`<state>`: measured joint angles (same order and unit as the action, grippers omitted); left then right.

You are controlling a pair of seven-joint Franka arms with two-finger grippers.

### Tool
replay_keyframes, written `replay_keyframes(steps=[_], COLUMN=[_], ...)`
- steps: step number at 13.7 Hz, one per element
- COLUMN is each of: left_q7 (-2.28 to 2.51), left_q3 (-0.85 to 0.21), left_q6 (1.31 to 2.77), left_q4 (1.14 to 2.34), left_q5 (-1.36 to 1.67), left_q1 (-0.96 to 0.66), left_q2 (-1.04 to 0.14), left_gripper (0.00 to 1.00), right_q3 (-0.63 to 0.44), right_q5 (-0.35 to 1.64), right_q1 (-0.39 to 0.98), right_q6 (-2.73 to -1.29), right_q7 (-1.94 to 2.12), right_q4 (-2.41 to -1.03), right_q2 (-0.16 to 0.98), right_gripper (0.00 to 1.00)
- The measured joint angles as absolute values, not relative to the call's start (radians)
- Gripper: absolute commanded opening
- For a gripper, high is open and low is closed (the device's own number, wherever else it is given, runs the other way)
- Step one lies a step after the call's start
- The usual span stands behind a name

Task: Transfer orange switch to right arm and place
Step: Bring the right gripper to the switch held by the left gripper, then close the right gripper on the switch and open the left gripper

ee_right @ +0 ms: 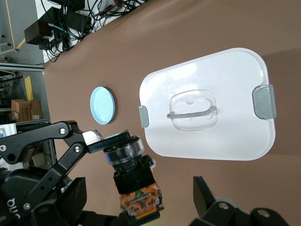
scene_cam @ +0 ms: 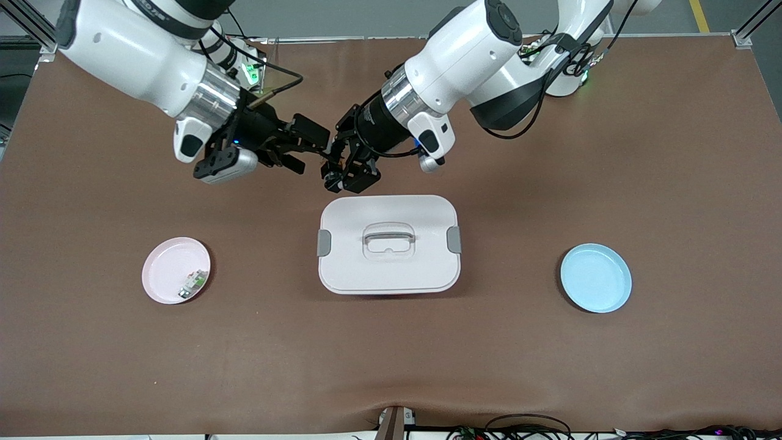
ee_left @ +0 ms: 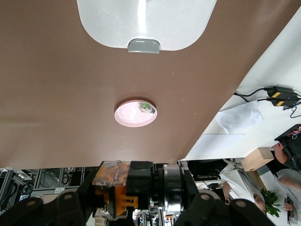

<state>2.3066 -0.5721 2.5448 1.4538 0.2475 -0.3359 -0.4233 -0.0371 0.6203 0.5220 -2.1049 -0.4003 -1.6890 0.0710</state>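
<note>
We've got the left hand (scene_cam: pixel 339 173) clamped on the orange switch (ee_right: pixel 134 181) at upper centre; it probably sits between the right hand's (scene_cam: pixel 300 148) spread fingers.

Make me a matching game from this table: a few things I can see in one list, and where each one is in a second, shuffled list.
Things:
1. orange switch
2. small white-and-green part
3. blue plate
4. white lidded box

Places:
A. mid-table, between the two plates
B. toward the left arm's end of the table, with nothing on it
C. up in the air, held in the left gripper's shut fingers, with the right gripper's open fingers around it
D. on the pink plate

Pairs: 1-C, 2-D, 3-B, 4-A
</note>
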Motion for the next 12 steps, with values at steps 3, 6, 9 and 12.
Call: replay_keyframes(steps=[3, 6, 9, 12], left_q7=[2.307, 2.307, 2.307, 2.307], left_q3=[-0.573, -0.573, -0.573, -0.573], left_q6=[2.542, 2.538, 2.534, 2.533], left_q4=[1.454, 1.454, 1.454, 1.454], left_q5=[0.247, 0.247, 0.247, 0.247], left_q1=[-0.339, -0.339, -0.339, -0.339], left_q2=[-0.423, -0.423, -0.423, -0.423], left_gripper=[0.4, 0.4, 0.4, 0.4], right_q3=[-0.037, -0.037, -0.037, -0.037], right_q5=[0.586, 0.565, 0.559, 0.558], right_q1=[0.528, 0.533, 0.536, 0.538], right_q6=[-2.106, -2.106, -2.106, -2.106], right_q7=[-0.4, -0.4, -0.4, -0.4], right_q4=[-1.689, -1.689, -1.689, -1.689], right_q2=[0.075, 0.082, 0.086, 0.086], right_gripper=[1.0, 1.0, 0.84, 0.21])
